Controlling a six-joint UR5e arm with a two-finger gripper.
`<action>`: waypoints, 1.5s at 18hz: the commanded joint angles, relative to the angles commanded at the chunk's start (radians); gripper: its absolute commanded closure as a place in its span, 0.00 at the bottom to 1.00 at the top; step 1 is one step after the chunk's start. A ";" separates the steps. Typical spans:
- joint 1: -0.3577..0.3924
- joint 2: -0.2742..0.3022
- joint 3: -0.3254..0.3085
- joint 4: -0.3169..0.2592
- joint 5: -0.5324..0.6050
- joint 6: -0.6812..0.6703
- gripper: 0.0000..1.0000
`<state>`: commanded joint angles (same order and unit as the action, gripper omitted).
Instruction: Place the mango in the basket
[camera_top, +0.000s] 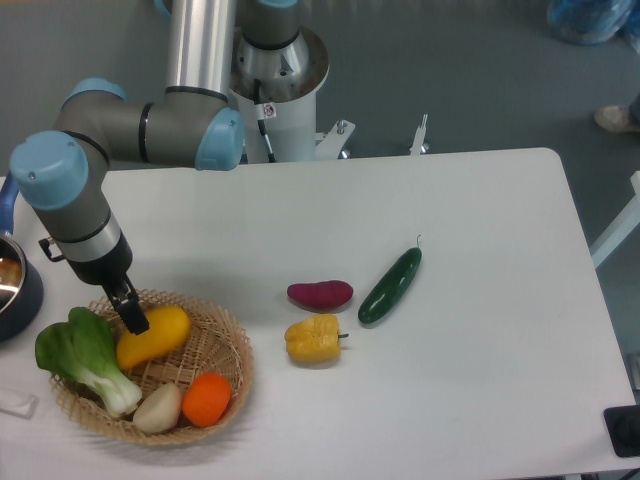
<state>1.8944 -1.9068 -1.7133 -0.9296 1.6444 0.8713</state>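
Note:
The mango (157, 336), a smooth yellow-orange oval, lies tilted inside the wicker basket (226, 345) at the front left of the table. My gripper (133, 319) points down at the mango's upper left side, and its dark fingertips touch or overlap the fruit's edge. The fingers line up from this angle, so I cannot tell whether they hold the mango or stand apart from it.
The basket also holds a bok choy (83, 357), an orange (208, 398) and a pale potato (158, 409). A dark blue pot (12, 290) stands at the left edge. A purple sweet potato (320, 294), a yellow bell pepper (314, 340) and a cucumber (391, 285) lie mid-table.

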 joint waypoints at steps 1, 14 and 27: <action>0.005 0.009 -0.008 0.000 0.003 -0.003 0.00; 0.432 0.138 -0.037 -0.002 0.074 0.064 0.00; 0.890 0.089 -0.045 0.000 -0.060 0.520 0.00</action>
<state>2.7840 -1.8177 -1.7580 -0.9296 1.5848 1.3912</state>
